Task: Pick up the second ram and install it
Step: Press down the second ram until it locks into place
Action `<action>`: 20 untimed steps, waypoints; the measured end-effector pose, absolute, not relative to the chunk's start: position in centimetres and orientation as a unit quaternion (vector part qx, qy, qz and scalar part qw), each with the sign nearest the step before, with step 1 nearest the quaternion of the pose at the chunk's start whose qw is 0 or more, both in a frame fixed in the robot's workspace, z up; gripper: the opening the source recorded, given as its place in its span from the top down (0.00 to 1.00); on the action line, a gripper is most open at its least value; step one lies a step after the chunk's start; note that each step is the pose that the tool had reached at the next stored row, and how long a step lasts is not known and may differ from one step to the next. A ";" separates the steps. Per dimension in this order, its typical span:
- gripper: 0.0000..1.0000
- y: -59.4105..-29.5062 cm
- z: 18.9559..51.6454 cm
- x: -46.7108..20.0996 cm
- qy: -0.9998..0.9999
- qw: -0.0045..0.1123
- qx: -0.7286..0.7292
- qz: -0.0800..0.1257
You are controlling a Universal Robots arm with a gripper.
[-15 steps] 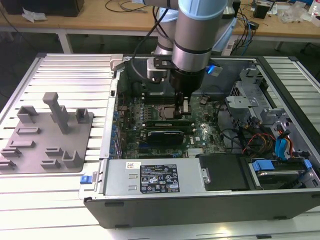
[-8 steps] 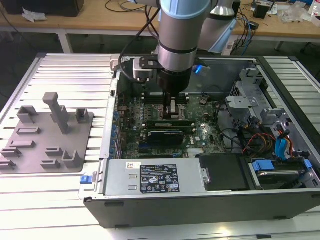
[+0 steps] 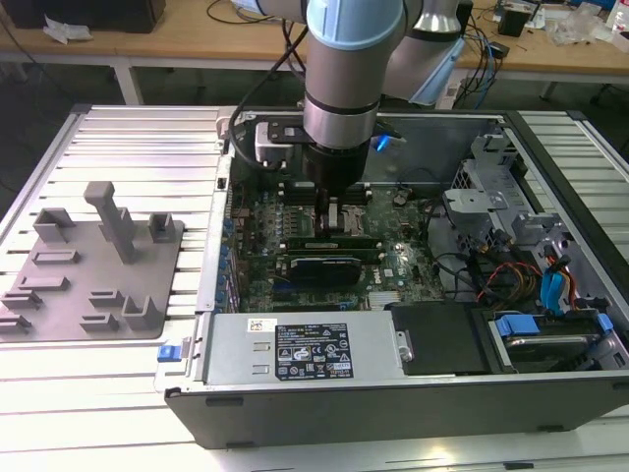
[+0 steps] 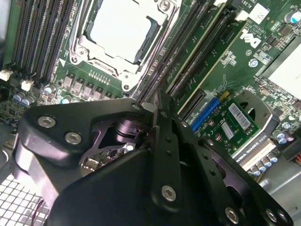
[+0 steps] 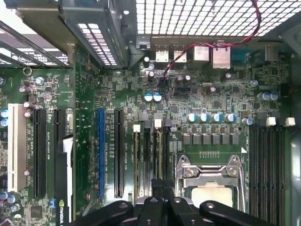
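My gripper (image 3: 334, 208) reaches down into the open computer case, onto the memory slots beside the processor socket (image 5: 211, 186). In the first wrist view, the second ram (image 5: 161, 150) shows edge-on as a narrow green stick standing along one black slot, its near end running in between the fingertips. The gripper (image 5: 161, 197) has its black fingers drawn close on either side of that stick. In the second wrist view the gripper (image 4: 159, 106) ends right at the slot row. In the exterior view the second ram (image 3: 359, 236) is a thin green strip stretching sideways from under the gripper.
Another green stick (image 5: 138, 155) stands two slots over. A dark graphics card (image 3: 319, 267) lies in front of the slots. The silver power supply (image 3: 305, 349) lines the case's near edge, and drive bays with cables (image 3: 531, 280) fill the exterior view's right. A grey fixture plate (image 3: 93, 265) sits outside.
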State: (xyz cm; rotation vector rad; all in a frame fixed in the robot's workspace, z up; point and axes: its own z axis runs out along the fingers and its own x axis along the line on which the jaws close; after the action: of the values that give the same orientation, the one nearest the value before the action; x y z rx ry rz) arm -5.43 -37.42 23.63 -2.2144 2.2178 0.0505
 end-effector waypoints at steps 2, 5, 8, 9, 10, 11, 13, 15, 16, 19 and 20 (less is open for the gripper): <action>0.92 -37.4 23.3 -5.6 0.708 0.004 -0.706 0.016; 0.92 -37.4 23.1 -5.6 0.708 0.004 -0.706 0.016; 0.92 -37.4 23.0 -5.6 0.708 0.003 -0.706 0.016; 0.92 -37.4 23.0 -5.6 0.708 0.004 -0.706 0.016; 0.92 -37.4 22.9 -5.6 0.708 0.003 -0.706 0.016; 0.92 -37.4 22.8 -5.6 0.708 0.004 -0.706 0.016; 0.92 -37.4 22.8 -5.6 0.708 0.004 -0.706 0.016; 0.92 -37.4 22.9 -5.6 0.708 0.004 -0.706 0.016; 0.92 -37.4 23.4 -5.6 0.708 0.004 -0.706 0.016; 0.92 -37.4 25.3 -5.6 0.708 0.004 -0.706 0.016; 0.92 -37.4 26.3 -5.6 0.708 0.004 -0.706 0.016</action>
State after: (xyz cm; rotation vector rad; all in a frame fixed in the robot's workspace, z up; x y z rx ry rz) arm -5.59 -37.42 26.32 -2.2142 2.2177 0.0506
